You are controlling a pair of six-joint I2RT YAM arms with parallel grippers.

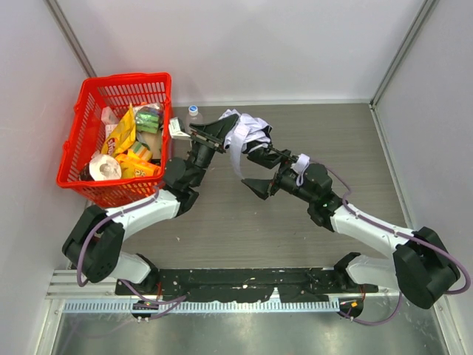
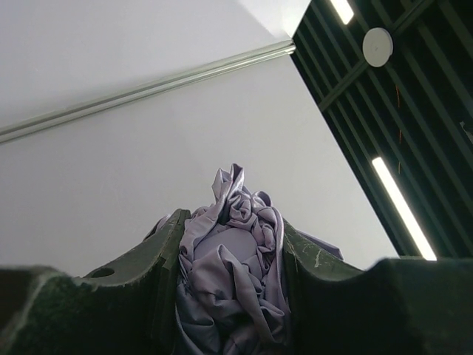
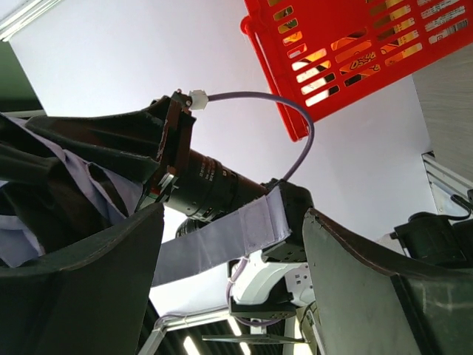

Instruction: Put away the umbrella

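Left end effector (image 2: 230, 248) pinches the bunched lavender canopy of the umbrella (image 2: 235, 222), while the right end effector (image 3: 233, 214) stands spread wide, the strap (image 3: 222, 240) crossing between its fingers.

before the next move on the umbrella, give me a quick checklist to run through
1. Grip of the left gripper on the umbrella: ok, fabric bunched between its fingers.
2. Grip of the right gripper: not ok, it is open and the strap only crosses the gap.
3. Folding of the umbrella: not ok, fabric loose and crumpled.
4. Room in the basket: cannot tell, packets fill most of it.
5. Arms clear of the bottle: cannot tell, it stands close by the left gripper.
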